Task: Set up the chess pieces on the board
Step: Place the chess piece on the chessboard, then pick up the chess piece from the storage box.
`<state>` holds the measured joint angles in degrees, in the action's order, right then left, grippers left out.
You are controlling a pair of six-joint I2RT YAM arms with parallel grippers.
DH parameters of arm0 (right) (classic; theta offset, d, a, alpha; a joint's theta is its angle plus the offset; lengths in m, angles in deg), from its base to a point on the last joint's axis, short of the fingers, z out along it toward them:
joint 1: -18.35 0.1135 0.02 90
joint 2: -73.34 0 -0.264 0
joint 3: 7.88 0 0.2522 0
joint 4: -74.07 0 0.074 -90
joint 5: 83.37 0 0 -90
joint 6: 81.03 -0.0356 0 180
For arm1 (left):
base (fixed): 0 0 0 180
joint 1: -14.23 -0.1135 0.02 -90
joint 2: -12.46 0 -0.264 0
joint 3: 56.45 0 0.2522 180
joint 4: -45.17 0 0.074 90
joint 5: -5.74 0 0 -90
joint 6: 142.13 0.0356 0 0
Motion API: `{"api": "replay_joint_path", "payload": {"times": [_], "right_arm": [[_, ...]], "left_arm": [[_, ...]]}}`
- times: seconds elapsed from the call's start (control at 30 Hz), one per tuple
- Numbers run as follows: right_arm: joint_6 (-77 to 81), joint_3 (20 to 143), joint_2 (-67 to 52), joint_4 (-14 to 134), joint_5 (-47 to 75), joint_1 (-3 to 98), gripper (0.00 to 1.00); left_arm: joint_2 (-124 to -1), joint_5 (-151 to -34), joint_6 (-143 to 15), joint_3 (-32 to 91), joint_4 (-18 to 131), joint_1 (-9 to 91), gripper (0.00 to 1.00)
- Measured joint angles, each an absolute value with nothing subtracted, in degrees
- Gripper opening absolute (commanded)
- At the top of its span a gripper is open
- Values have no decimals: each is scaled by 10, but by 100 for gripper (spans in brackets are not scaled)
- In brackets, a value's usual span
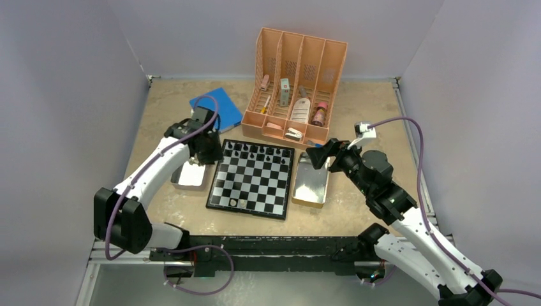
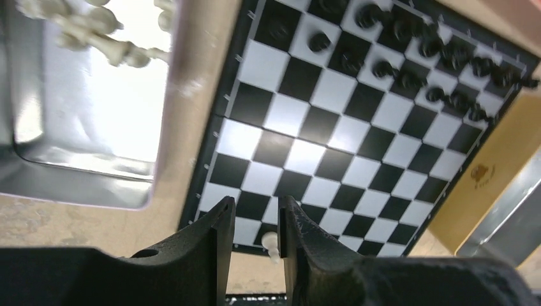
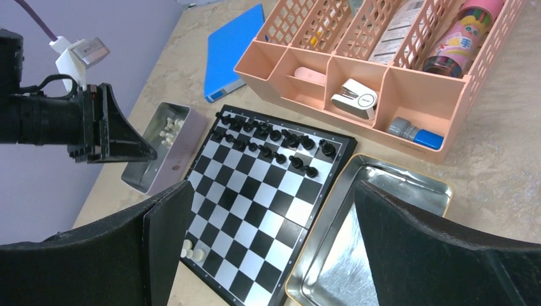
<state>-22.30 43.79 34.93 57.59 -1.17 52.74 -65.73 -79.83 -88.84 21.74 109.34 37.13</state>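
Left tray: a shiny rectangular metal tray (image 1: pixel 185 180) lies on the beige table (image 1: pixel 166 102), just beside the board's left edge.
Pale pieces in tray: a small heap of silvery-white chess figures (image 2: pixel 108 41) lies at the tray's far end, tumbled on their sides.
Left claw: the left claw (image 2: pixel 256 203) hangs over the tray's inner edge, near the board's far-left corner. Its two black fingers stand partly apart and nothing is pinched between them.
Blue book: a flat blue book (image 1: pixel 217 108) lies beyond the left tray, apart from the board.
Board: the small glossy black-and-white checked chessboard (image 1: pixel 252 182) sits mid-table, between the two trays.
Black pieces: tiny black chess figures (image 3: pixel 274 137) stand upright along the board's two far rows.
Pale pieces on board: two silvery-white figures (image 3: pixel 191 252) stand side by side on the near row, left of centre. One shows through the left claw's gap in the left wrist view.
Organizer: a peach plastic slotted organizer (image 1: pixel 300 70) stands behind the board and holds bottles and small items.
Right tray: a gold-rimmed metal tray (image 1: pixel 311 185) lies just beside the board's right edge, with no pieces visible inside.
Right claw: the right claw (image 1: pixel 317 157) hovers over the far end of this tray, its fingers spread wide and holding nothing.
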Motion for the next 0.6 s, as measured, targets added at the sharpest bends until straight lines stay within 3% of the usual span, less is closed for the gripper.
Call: {"api": "replay_joint_path", "payload": {"times": [0.6], "right_arm": [[-223,438,352,571,-11,527,98]], "left_arm": [[-722,-893,-805,217,1012,97,28]]}}
